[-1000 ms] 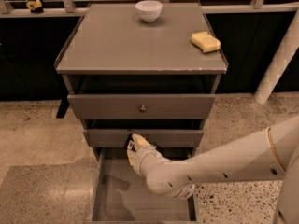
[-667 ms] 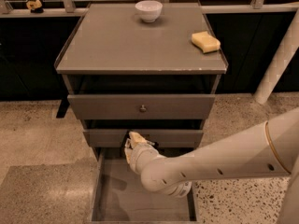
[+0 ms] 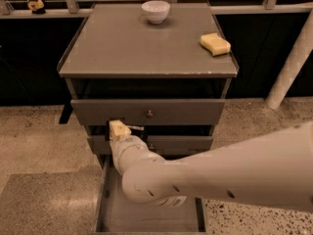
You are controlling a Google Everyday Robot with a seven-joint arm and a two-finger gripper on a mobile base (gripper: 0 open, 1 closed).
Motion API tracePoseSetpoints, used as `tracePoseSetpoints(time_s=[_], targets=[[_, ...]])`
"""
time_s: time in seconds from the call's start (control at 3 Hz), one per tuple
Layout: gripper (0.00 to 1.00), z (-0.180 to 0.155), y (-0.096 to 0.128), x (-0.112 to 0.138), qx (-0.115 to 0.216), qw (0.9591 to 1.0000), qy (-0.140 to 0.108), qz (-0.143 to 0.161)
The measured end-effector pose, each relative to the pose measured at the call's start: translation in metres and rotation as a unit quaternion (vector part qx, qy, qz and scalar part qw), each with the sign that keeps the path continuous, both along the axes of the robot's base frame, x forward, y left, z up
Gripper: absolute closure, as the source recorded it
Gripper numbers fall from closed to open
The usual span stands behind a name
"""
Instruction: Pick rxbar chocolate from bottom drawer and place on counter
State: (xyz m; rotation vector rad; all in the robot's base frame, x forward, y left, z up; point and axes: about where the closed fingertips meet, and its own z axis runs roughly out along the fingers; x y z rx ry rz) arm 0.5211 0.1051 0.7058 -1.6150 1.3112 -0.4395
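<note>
My gripper [image 3: 120, 129] is at the front of the cabinet, level with the gap between the two knobbed drawers, left of centre. My thick pale arm [image 3: 205, 175] reaches in from the right and covers much of the open bottom drawer [image 3: 146, 217]. The part of the drawer floor that shows is bare. The rxbar chocolate is not visible; it may be hidden by my arm or gripper. The counter [image 3: 132, 48] is the flat grey-brown cabinet top above.
A white bowl [image 3: 155, 11] stands at the back of the counter and a yellow sponge [image 3: 215, 43] lies at its right. The top drawer [image 3: 149, 112] and middle drawer [image 3: 188, 144] are closed. A white post [image 3: 293, 58] stands to the right.
My gripper has risen from just above the bottom drawer to the height of the gap below the top drawer, and moved slightly left.
</note>
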Motion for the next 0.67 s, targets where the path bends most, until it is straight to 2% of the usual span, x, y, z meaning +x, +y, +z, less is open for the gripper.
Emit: tracePoseSetpoints(time_s=[0.33, 0.67], targets=[[1.00, 0.0390, -0.0009, -0.0019, 0.001, 0.9992, -0.039, 0.002], [1.00, 0.0461, -0.0082, 0.0070, -0.006, 0.9989, -0.046, -0.006]])
